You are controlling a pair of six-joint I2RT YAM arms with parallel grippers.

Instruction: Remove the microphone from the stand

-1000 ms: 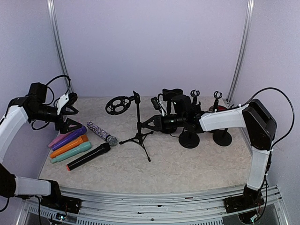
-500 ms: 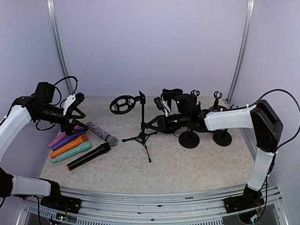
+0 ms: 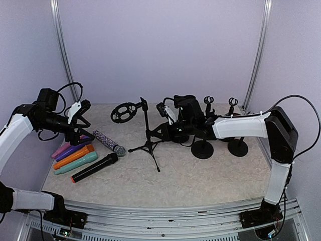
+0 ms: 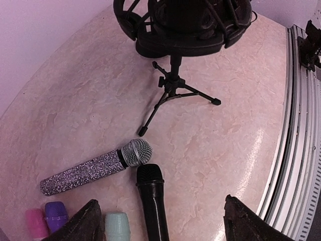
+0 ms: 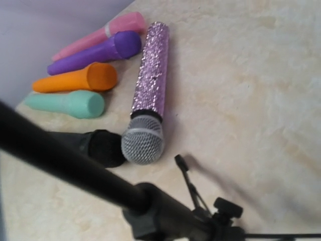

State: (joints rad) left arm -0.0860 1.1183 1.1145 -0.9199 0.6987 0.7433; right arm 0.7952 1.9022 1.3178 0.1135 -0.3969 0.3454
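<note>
The black tripod stand (image 3: 147, 134) stands mid-table with a round shock mount (image 3: 125, 111) at its top; I see no microphone in the mount. My right gripper (image 3: 154, 132) is at the stand's pole and looks shut on it. The pole (image 5: 65, 160) crosses the lower left of the right wrist view, where my fingers are hidden. My left gripper (image 3: 85, 120) hangs open and empty above the loose microphones, its fingers (image 4: 90, 221) wide apart. A sparkly purple microphone (image 3: 108, 142) and a black one (image 3: 94, 167) lie below it.
Teal (image 3: 75, 163), orange (image 3: 73, 156), purple (image 3: 74, 148) and pink (image 3: 61, 149) microphones lie in a row at the left. Two round-base stands (image 3: 202, 149) (image 3: 237, 146) with clip holders (image 3: 208, 100) stand at the back right. A metal rail (image 4: 301, 125) runs along the table's front.
The stand shifted right, then back left, together with my right gripper. My left gripper moved right over the microphones.
</note>
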